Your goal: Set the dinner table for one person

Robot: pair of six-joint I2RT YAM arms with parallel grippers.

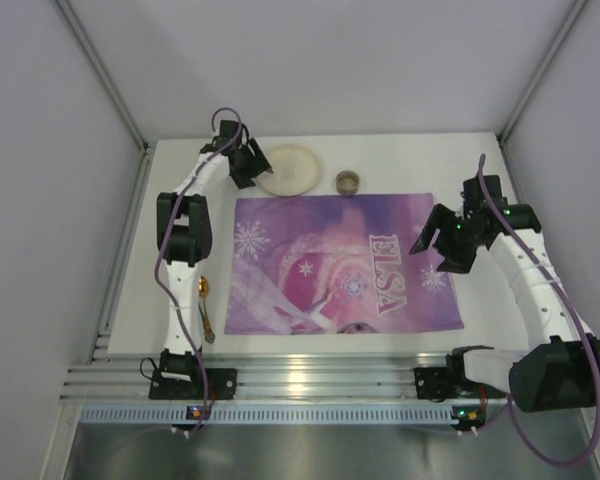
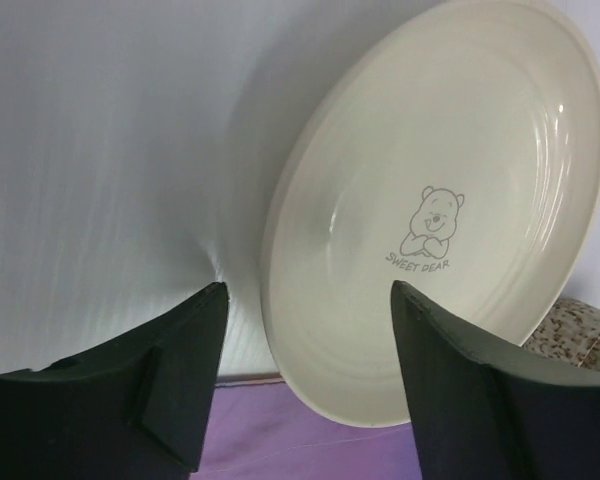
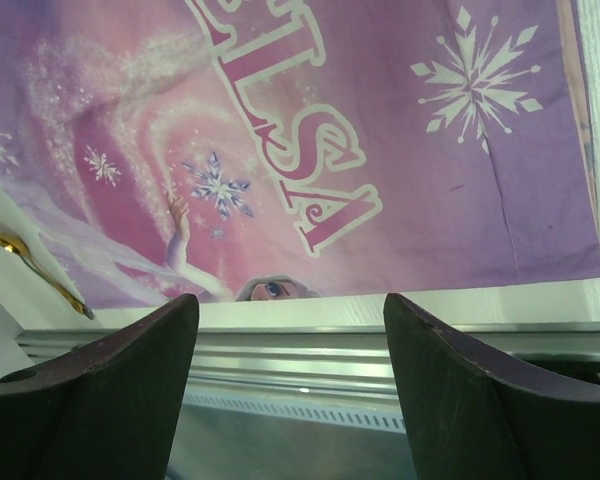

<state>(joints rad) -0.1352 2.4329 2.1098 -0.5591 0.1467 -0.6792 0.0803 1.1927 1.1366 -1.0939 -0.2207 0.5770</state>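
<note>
- Top external view gives you the whole dinner table (image 1: 400, 160): a plain white top enclosed by pale walls (image 1: 330, 60) on three sides, with a ribbed aluminium rail (image 1: 300, 380) along the near edge by the arm bases.
- A purple placemat (image 1: 345, 265) lettered ELSA lies in the middle of it. Just behind its far edge sit a cream plate (image 1: 290, 168) and a small cup (image 1: 348, 182), near each other.
- A gold spoon (image 1: 205, 305) lies on the bare white left of the placemat, just beside the left arm.
- Your left gripper (image 1: 248, 160) hangs at the plate's left rim; from above you cannot tell whether it touches. Your right gripper (image 1: 442, 245) hovers over the placemat's right end.
- Only the left wrist view shows you the bear and "SWEET DEAR" printed in the plate, and the cup's speckled side. Its fingers stand apart with the plate's rim between them.
- The right wrist view shows spread, empty fingers, looking past the placemat's near edge to the rail.
</note>
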